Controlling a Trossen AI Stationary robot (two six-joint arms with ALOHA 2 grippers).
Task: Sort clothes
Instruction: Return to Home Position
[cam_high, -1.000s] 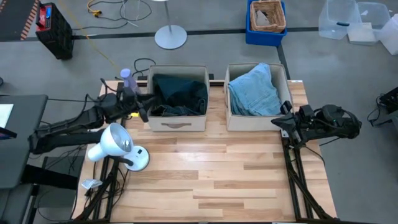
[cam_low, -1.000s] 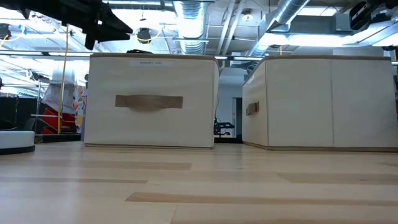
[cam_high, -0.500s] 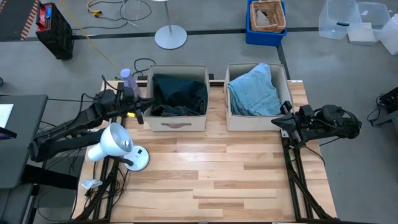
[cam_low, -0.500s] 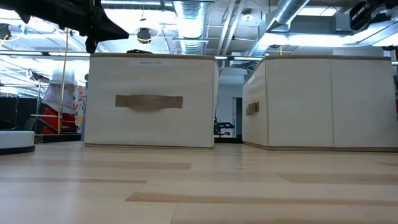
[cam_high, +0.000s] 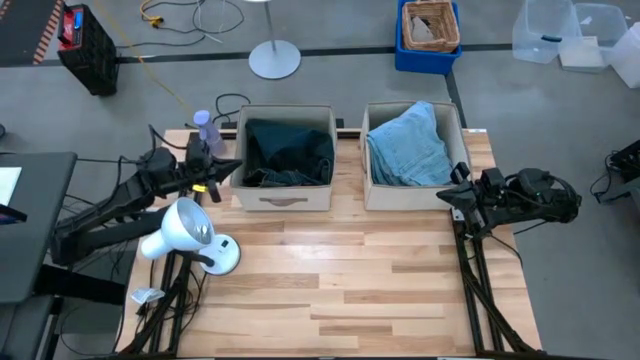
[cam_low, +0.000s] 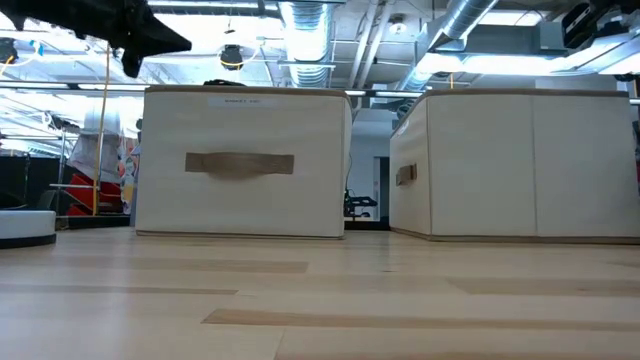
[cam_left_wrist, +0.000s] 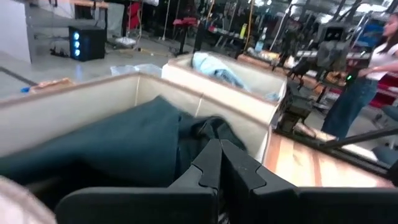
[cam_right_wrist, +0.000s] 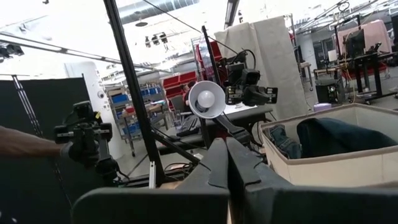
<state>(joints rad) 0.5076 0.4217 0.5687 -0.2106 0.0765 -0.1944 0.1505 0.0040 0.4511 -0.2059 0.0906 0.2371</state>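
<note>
Two beige fabric boxes stand at the table's far side. The left box (cam_high: 285, 198) holds dark teal and dark green-black clothes (cam_high: 288, 150), which also show as dark clothes (cam_left_wrist: 124, 143) in the left wrist view. Light blue jeans (cam_high: 408, 148) lie heaped in the right box (cam_high: 400, 196). My left gripper (cam_high: 227, 168) hovers shut just left of the left box, above its rim (cam_low: 180, 40), with nothing between its fingers (cam_left_wrist: 219, 163). My right gripper (cam_high: 447, 194) waits shut at the table's right edge, beside the right box.
A white lamp (cam_high: 186, 232) stands at the table's left edge, close under my left arm. A purple bottle (cam_high: 203, 124) stands at the far left corner. Bare wood (cam_high: 330, 285) fills the table's near half. A person (cam_left_wrist: 367, 81) stands beyond the table's right side.
My left gripper has shut on nothing and drawn back from the left box toward the table's left edge, staying above the rim's height. The clothes in both boxes lie as before.
</note>
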